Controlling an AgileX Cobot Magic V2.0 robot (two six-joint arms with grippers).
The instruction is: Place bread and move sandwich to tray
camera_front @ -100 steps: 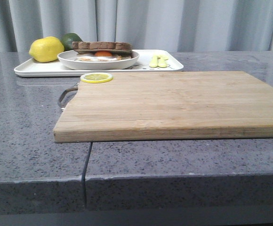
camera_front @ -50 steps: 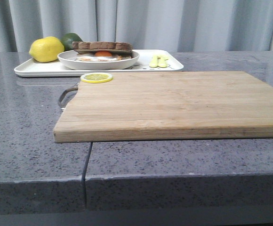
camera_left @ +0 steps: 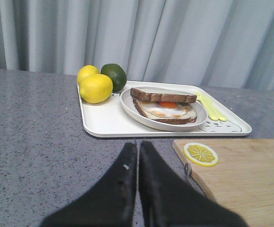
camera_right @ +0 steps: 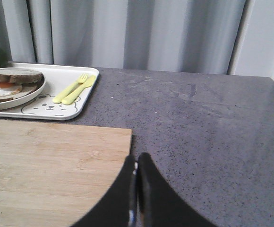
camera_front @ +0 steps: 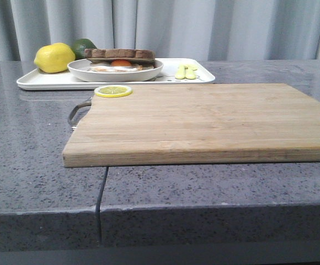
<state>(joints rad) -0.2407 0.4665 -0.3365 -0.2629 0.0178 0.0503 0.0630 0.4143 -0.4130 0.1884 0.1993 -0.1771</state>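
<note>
The sandwich [camera_front: 120, 58], a fried egg with orange yolk between brown-crusted bread slices, lies on a round white plate [camera_front: 116, 73] that stands on the white tray [camera_front: 44, 81] at the back left. It also shows in the left wrist view [camera_left: 164, 104] and at the edge of the right wrist view [camera_right: 7, 83]. The top bread slice [camera_left: 163, 95] lies on the egg. My left gripper [camera_left: 138, 146] is shut and empty, over the counter short of the tray [camera_left: 108, 124]. My right gripper [camera_right: 136, 158] is shut and empty at the wooden board's right edge. Neither arm shows in the front view.
A large wooden cutting board [camera_front: 204, 121] lies in the middle, with a lemon slice [camera_front: 113, 91] on its far left corner. On the tray are two lemons [camera_left: 95, 88], an avocado [camera_left: 114, 76] and yellow-green cutlery [camera_right: 73, 90]. A curtain hangs behind. A seam [camera_front: 101, 193] splits the grey counter.
</note>
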